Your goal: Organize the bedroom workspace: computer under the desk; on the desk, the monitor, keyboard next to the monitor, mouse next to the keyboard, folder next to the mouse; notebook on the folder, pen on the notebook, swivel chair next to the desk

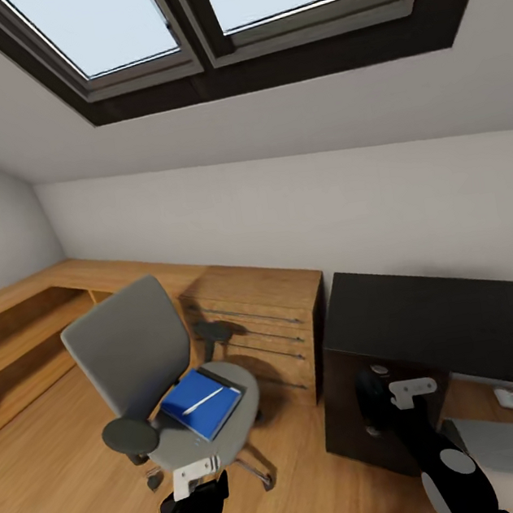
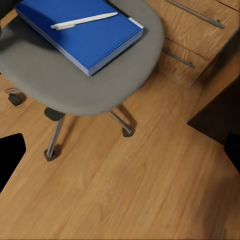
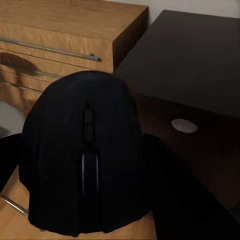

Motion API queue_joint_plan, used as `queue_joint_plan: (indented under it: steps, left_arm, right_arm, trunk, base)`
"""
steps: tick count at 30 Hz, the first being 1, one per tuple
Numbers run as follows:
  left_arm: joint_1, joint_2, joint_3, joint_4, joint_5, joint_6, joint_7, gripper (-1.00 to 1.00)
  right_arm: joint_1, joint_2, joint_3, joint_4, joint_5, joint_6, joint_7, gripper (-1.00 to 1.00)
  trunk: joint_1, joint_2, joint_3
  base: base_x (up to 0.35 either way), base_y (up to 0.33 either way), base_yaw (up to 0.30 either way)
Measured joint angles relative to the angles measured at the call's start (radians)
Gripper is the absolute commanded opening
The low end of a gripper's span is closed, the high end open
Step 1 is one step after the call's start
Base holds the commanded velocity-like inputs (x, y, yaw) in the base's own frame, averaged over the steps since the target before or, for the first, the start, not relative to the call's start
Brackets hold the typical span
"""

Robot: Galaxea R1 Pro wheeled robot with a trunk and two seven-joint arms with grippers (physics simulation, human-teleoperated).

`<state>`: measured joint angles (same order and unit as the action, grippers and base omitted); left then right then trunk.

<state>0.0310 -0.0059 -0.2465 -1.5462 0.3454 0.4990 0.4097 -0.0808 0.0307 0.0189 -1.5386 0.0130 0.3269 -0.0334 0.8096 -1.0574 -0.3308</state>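
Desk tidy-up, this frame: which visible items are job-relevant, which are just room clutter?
Job things:
- swivel chair
- blue folder on its seat
- pen lying on the folder
- mouse held in the right pincer
- black desk

Just there:
- wooden dresser between chair and desk
- skylights
- low wooden ledge along the wall

Swivel chair (image 1: 145, 363) seat carries blue folder (image 1: 203, 402), pen (image 1: 202, 401) atop.
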Motion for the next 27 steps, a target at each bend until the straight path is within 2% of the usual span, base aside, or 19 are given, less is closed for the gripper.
queue_joint_plan:
  steps: [6, 27]
  left_arm:
    - [0.000, 0.000, -0.008, 0.000, 0.000, 0.002, 0.000, 1.00]
    - [0.000, 0.000, -0.011, 0.001, 0.000, 0.004, 0.000, 1.00]
  right_arm:
    - [0.000, 0.002, 0.001, 0.001, 0.038, 0.000, 0.000, -1.00]
    - [0.000, 0.002, 0.000, 0.009, 0.045, 0.001, 0.001, -1.00]
  trunk:
    - [0.000, 0.000, 0.000]
    - [0.000, 0.000, 0.000]
  base:
    - [0.330, 0.000, 0.000]
    - [0.330, -0.001, 0.000]
